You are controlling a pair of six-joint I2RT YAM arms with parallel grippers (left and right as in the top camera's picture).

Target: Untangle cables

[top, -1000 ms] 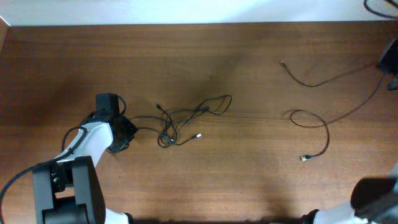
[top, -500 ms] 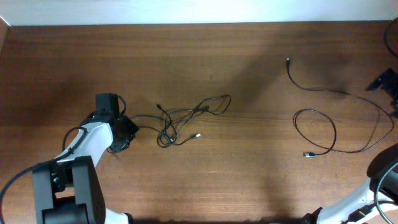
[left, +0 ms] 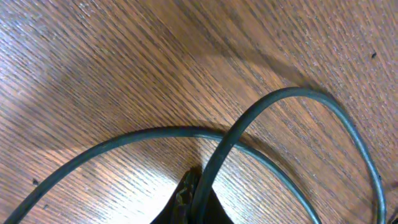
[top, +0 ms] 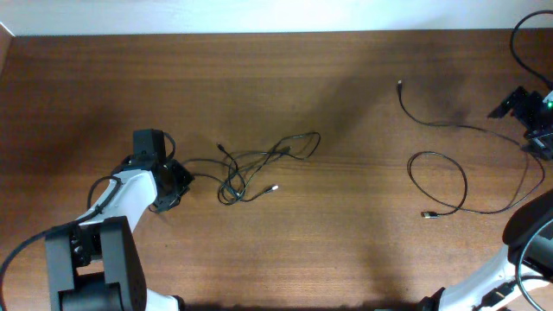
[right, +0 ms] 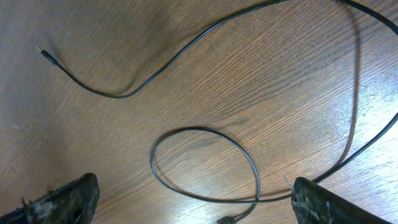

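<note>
I see the table [top: 346,259] as reddish brown with fine straight wood grain, paler where light falls (the close wrist views show the streaks best). Along the top edge of the overhead frame runs a white strip [top: 259,15]. The tangled cables [top: 259,158], left of centre, are black, with one plug [top: 275,187] tipped silvery white. The loose cable [top: 466,186] at the right is black too. At the lower left the left arm [top: 130,190] is white with black parts. At the upper right edge a green light [top: 546,104] glows on the black right arm [top: 518,104]. In the right wrist view the right gripper [right: 189,202] has dark grey fingers [right: 68,199] flecked pale.
</note>
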